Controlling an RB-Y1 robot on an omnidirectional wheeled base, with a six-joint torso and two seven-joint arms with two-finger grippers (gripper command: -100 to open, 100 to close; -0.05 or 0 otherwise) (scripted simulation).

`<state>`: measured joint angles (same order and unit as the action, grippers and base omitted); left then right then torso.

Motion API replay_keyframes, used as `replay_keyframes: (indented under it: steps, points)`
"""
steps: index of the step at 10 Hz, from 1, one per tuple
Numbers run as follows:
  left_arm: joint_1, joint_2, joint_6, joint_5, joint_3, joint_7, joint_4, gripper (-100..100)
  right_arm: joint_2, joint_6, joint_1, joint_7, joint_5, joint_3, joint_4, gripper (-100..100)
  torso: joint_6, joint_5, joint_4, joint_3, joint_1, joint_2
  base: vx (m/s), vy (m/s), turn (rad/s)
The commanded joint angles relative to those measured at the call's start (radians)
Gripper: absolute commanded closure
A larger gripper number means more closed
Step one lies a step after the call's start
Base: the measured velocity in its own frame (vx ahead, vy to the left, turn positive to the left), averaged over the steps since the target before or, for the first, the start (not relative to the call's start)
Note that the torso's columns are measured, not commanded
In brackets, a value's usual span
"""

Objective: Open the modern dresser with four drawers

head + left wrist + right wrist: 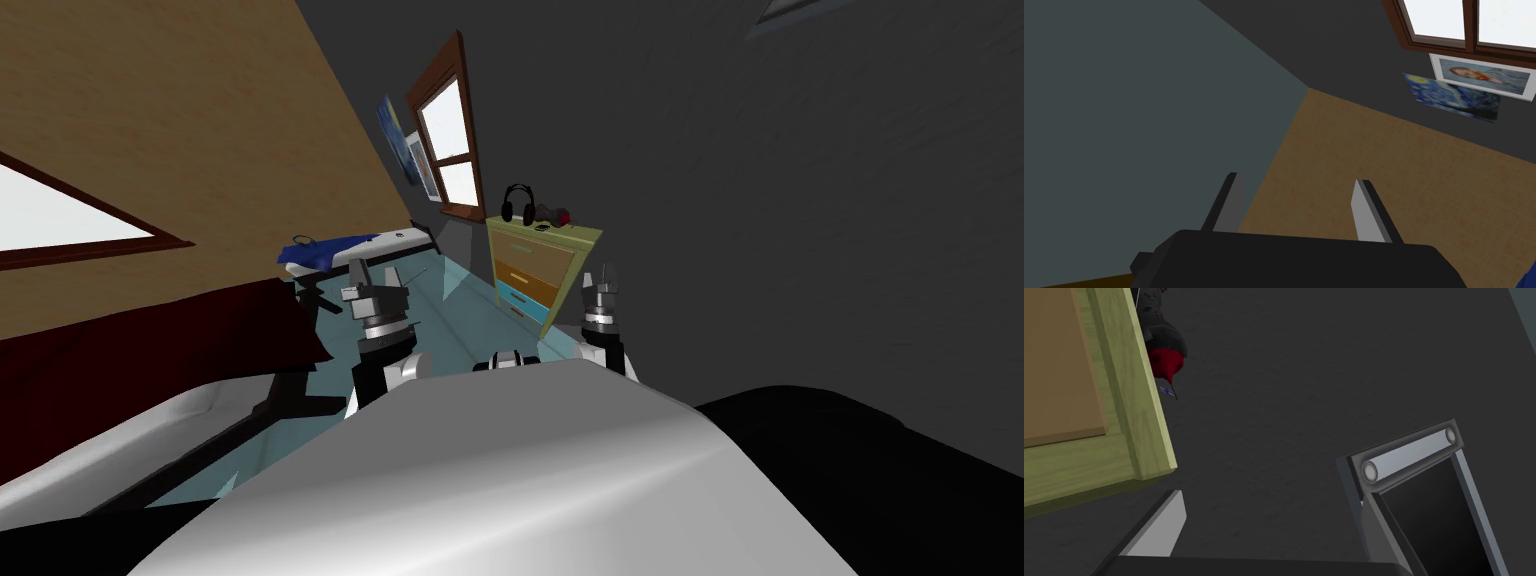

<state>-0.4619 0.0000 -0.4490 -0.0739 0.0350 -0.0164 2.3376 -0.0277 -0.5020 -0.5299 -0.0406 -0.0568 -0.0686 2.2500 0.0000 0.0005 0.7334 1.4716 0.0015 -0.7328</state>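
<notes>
The dresser (pixel 541 268) has a yellow-green frame and drawer fronts in orange, brown and blue. It stands against the dark wall ahead and its drawers look shut. Black headphones (pixel 517 204) and a red and black object (pixel 560 215) lie on its top. My right gripper (pixel 601 281) is raised just right of the dresser, open and short of it. In the right wrist view, the right gripper (pixel 1269 523) holds nothing, and the dresser's corner (pixel 1136 413) with a brown drawer front (pixel 1059 373) lies beside one finger (pixel 1159 528). My left gripper (pixel 377 272) is raised further left, and the left gripper (pixel 1298 200) is open and empty.
A bed with a dark red cover (pixel 150 340) lies at the left. Near the window is a board with a blue cloth (pixel 335 250) on a black stand. Teal floor (pixel 470 310) runs to the dresser. A dark framed panel with a grey bar (pixel 1409 455) shows by the right gripper.
</notes>
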Motion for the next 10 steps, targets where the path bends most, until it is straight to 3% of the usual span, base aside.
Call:
replay_keyframes:
  steps: [1, 5, 10]
  points:
    - [0.000, 0.000, 0.000, 0.000, 0.000, 0.000, 0.000, 0, -0.063, 0.023, -0.024, -0.038, 0.044, -0.013, 0.017, -100, 0.000, 0.000, 0.003, 0.005, 0.000, -0.002, 0.090, 0.061, -0.032]
    - [0.000, 0.000, 0.000, 0.000, 0.000, 0.000, 0.000, 0, -0.119, 0.077, -0.087, -0.129, 0.154, -0.047, 0.048, -100, 0.000, 0.000, 0.004, 0.005, -0.001, -0.004, 0.143, 0.104, -0.050]
    - [0.000, 0.000, 0.000, 0.000, 0.000, 0.000, 0.000, 0, -0.145, 0.149, -0.168, -0.249, 0.291, -0.093, 0.079, -100, 0.000, -0.002, 0.006, 0.002, -0.005, -0.009, 0.129, 0.114, -0.057]
